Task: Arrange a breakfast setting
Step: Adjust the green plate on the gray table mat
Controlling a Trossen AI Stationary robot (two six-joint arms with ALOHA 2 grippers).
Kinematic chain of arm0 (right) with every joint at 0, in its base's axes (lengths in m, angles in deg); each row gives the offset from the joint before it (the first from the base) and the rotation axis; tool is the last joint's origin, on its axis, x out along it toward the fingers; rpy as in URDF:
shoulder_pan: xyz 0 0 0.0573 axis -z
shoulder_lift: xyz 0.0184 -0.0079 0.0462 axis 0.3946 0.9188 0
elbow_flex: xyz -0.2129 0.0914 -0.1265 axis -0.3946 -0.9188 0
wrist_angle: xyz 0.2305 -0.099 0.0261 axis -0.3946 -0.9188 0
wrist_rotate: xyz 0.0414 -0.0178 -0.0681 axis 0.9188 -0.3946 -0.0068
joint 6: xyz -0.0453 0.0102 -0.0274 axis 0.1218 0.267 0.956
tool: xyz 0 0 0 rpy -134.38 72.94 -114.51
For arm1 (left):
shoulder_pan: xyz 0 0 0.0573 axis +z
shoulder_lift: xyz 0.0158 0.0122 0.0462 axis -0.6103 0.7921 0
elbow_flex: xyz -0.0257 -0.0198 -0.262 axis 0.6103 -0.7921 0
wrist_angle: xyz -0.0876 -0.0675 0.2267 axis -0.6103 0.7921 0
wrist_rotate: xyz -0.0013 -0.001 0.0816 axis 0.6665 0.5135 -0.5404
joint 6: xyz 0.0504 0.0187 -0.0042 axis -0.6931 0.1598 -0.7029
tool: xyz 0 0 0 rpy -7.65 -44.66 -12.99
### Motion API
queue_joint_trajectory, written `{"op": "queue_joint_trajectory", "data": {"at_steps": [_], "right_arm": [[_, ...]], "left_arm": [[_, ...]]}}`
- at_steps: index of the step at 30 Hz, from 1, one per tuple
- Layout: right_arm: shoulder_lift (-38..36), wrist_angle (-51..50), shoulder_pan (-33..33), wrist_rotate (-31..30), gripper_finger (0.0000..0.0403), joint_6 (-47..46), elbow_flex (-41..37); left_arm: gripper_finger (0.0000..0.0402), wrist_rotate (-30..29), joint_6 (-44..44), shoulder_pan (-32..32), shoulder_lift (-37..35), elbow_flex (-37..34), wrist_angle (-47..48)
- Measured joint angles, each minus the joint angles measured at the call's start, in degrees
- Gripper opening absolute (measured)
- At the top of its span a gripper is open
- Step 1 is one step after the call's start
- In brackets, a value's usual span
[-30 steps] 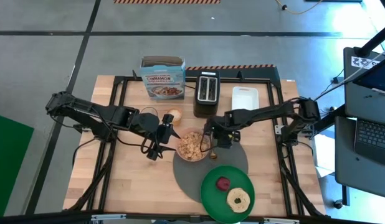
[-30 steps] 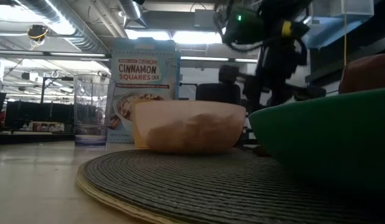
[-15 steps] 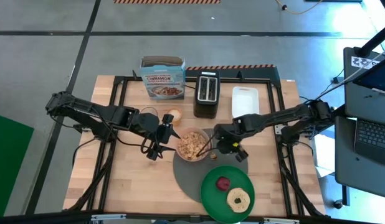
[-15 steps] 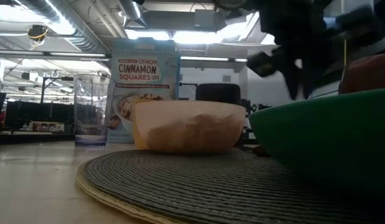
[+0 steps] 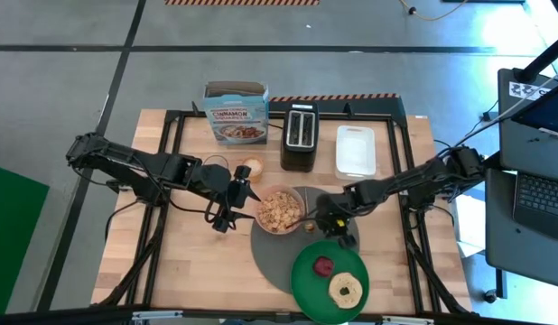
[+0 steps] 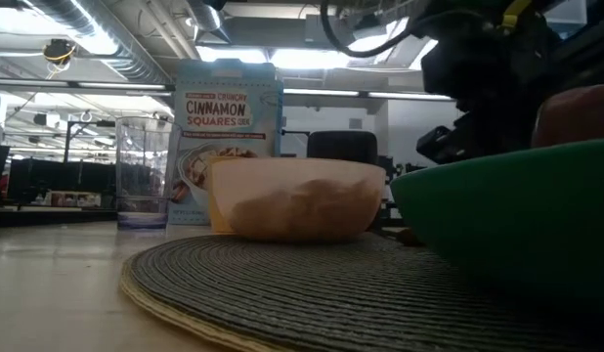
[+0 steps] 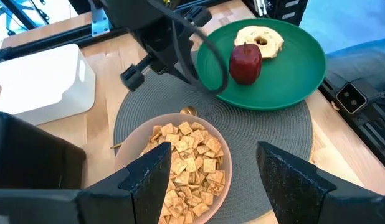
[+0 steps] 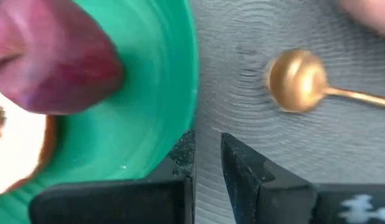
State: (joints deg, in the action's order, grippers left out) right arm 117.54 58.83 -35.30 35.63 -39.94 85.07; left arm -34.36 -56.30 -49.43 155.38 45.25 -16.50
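text: "CRUNCHY CINNAMON SQUARES" | on: cereal box (image 6: 227,137) front | other text: none legible

From my low camera the round green plate (image 6: 507,220) runs off the frame's right edge, hiding the tan bagel. Small gold spoon's (image 8: 304,81) handle is cut by the right wrist frame edge. Small red apple (image 8: 52,59) there is blurred and cropped.

A cereal box (image 5: 236,114), black toaster (image 5: 299,135), white tray (image 5: 356,150) and apparently a glass (image 6: 143,172) line the table's far side.
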Motion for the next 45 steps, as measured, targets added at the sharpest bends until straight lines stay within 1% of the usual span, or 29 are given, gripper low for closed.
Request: {"op": "queue_joint_trajectory", "data": {"at_steps": [4,12,23,27,31,34,38,41,45], "right_arm": [[-0.09,2.71,0.02,2.9,0.0052,-1.42,-1.71],[-0.09,4.57,0.07,4.14,0.0052,-1.71,-1.89],[-2.08,6.88,0.0,5.19,0.0052,-4.16,-1.82],[-2.08,7.26,-1.12,4.94,0.0052,-4.93,-1.84],[-2.08,7.37,-2.4,4.48,0.0052,-6.4,-1.84],[-2.08,7.32,-3.03,3.92,0.0052,-7.79,-1.84],[-2.08,6.89,-3.22,2.82,0.0052,-8.24,-1.84],[-2.08,5.88,-3.34,0.9,0.0052,-8.71,-1.84],[-1.64,5.16,-3.34,0.53,0.0052,-8.68,-1.84]], "left_arm": [[0.0231,0.0,0.0,0.02,0.0,0.0,0.02],[0.0231,-0.02,0.0,0.02,0.0,0.0,0.04],[0.0231,-0.02,-0.26,0.09,0.0,-0.81,-0.04],[0.0231,-0.36,-0.82,0.2,0.0,-1.26,-0.17],[0.0231,-2.67,-1.07,0.18,0.0,-1.29,-0.05],[0.0231,-3.26,-1.07,0.2,0.0,-1.31,-0.11],[0.0231,-3.81,-1.07,0.17,0.0,-1.31,-0.23],[0.0231,-4.29,-1.05,0.2,0.0,-1.31,-0.24],[0.0231,-4.33,-1.05,0.2,0.0,-1.31,-0.26]]}}
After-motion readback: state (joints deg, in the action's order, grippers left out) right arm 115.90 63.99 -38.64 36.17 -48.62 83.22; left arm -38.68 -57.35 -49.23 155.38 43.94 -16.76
